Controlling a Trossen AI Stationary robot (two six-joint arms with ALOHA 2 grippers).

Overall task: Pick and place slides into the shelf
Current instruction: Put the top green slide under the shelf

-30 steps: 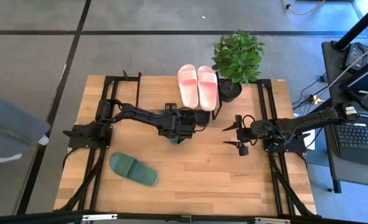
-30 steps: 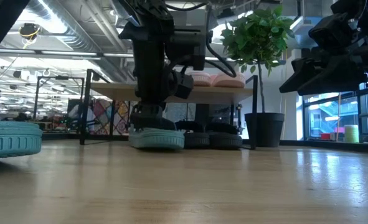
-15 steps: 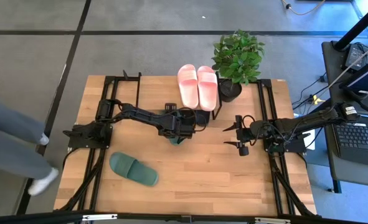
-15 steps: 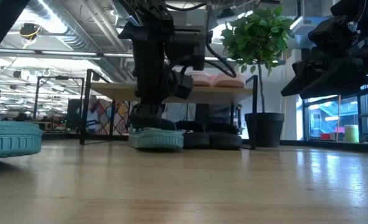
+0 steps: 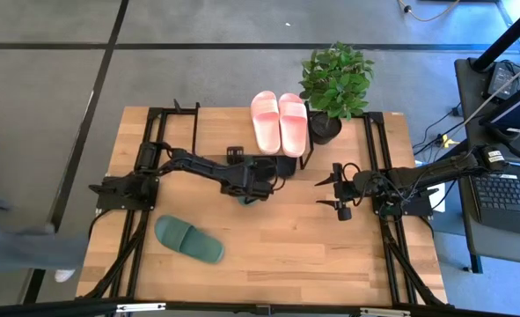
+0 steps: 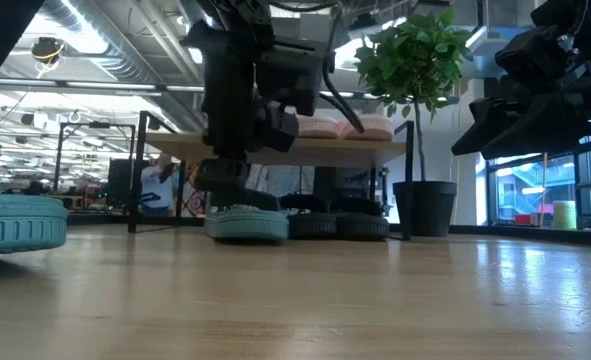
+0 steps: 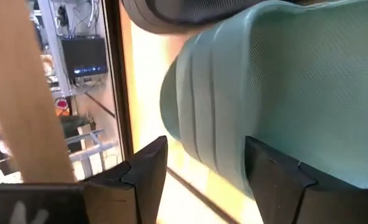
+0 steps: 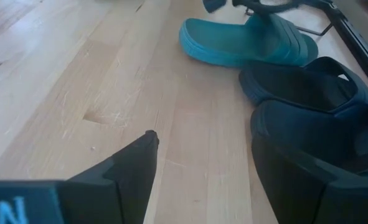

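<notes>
The shelf (image 5: 281, 132) is taken as the landmark, standing at the far edge of the desk (image 5: 277, 246). On its wooden top board the light pink pair (image 5: 279, 121) is seen side by side, touching. Beside the shelf's right end a potted plant (image 5: 334, 84) is placed.

Right at the shelf's front edge the left gripper (image 5: 252, 188) is held low over a green slide (image 6: 245, 222), which is set on the desk at the shelf's open front. In the left wrist view the ribbed strap of that slide (image 7: 283, 93) is seen between the two dark fingers (image 7: 146, 171); the jaws are parted around it, and no firm clamp on it can be made out. Next to this slide, under the top board, the black pair (image 8: 314, 118) is lined up, the two shoes touching.

The second green slide (image 5: 188, 239) is left lying flat well in front of the shelf, toward its left end, apart from everything else.

The right gripper (image 5: 337, 191) is held above the desk in front of the shelf's right end, with nothing between its jaws, which are spread wide.
</notes>
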